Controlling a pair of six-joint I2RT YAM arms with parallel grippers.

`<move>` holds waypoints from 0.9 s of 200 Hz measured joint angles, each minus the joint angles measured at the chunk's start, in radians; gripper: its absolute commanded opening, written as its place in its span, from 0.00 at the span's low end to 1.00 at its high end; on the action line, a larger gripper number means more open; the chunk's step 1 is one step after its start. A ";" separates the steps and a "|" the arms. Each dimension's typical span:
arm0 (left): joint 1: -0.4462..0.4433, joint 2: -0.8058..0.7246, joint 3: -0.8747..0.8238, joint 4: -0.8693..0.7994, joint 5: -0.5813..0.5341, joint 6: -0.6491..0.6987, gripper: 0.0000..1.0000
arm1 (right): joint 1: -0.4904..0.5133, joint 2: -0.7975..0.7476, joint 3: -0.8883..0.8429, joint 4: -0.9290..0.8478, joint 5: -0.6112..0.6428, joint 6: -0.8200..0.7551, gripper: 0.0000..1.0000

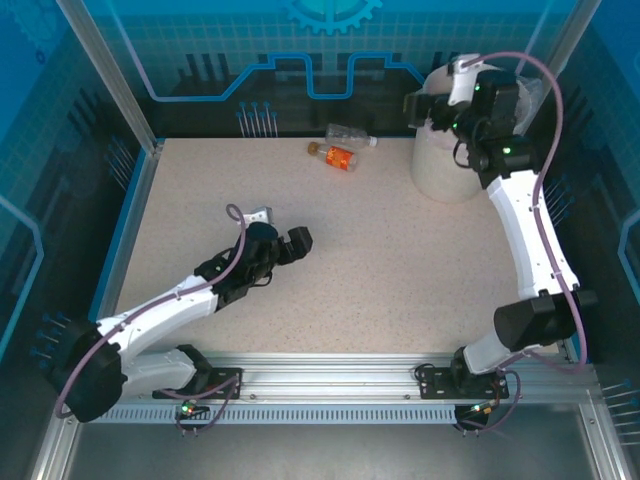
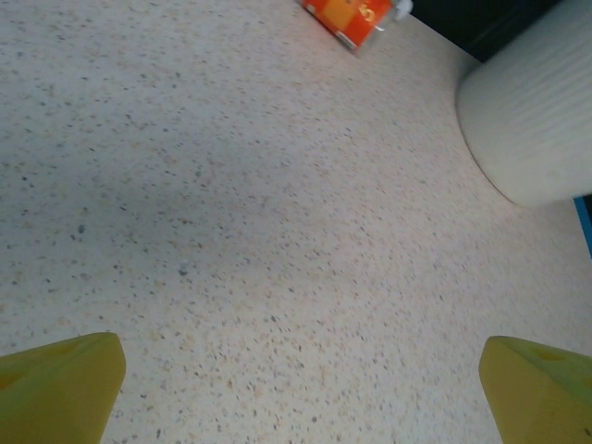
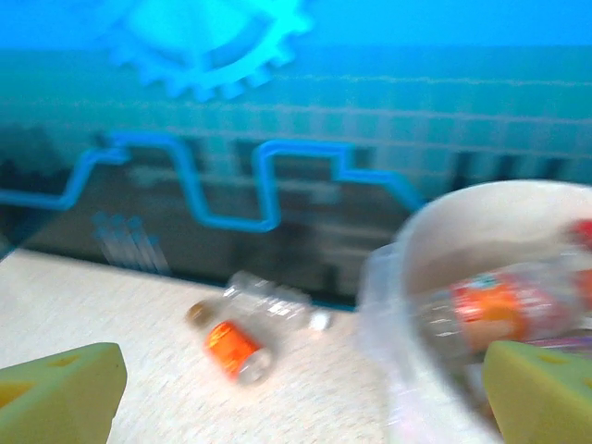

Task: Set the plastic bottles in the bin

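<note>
Lying at the far edge of the worktop [image 1: 400, 260], just left of the bin [image 1: 440, 178]: two bottles [image 1: 338, 156], long axes roughly crosswise. Nearer the right tool [image 3: 301, 393], spread empty above the bin; left tool [image 1: 296, 243] spread too.

A: Can any words be read here?
B: None. The orange-labelled bottle [image 2: 350, 17] lying far back on the tabletop [image 2: 277, 231] shows pale marks, too unclear to read.
A: And the far wall?
B: A gear emblem [image 3: 208, 46] and a stepped blue line [image 3: 231, 185], with no letters or numbers. The binned bottle [image 3: 499, 310] inside the bin [image 3: 435, 231] has a smeared orange label.
</note>
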 measured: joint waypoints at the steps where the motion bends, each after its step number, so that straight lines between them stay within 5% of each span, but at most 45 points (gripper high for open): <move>1: 0.003 0.005 0.004 -0.002 0.000 -0.003 0.99 | 0.003 -0.002 -0.005 0.000 -0.004 -0.002 1.00; 67: 0.066 0.309 0.335 -0.167 0.032 -0.039 0.99 | 0.233 -0.192 -0.450 0.086 -0.148 -0.003 1.00; 180: 0.119 0.951 1.106 -0.325 0.049 -0.138 0.99 | 0.251 -0.487 -0.794 0.139 -0.022 0.264 1.00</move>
